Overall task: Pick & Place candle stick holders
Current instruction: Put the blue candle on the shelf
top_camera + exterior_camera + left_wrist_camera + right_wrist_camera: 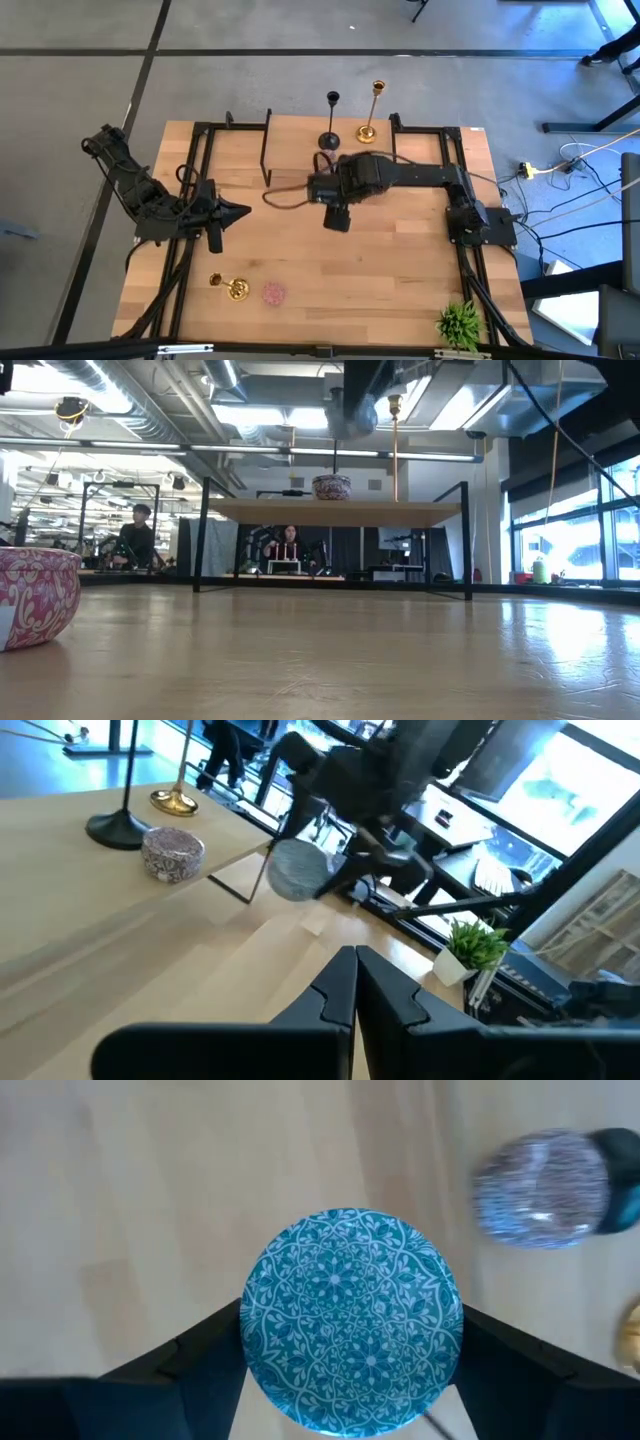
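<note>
Right gripper raised over mid bench, jaws spread wide and clamped on the light blue holder, lifted clear of the wood. Purple holder just beside the black stick near the far edge; one gold stick upright next to it. Second gold stick stands upright near the front edge, pink holder beside it. Left gripper at the left side, jaws closed, empty. Green plant at the front right corner.
</note>
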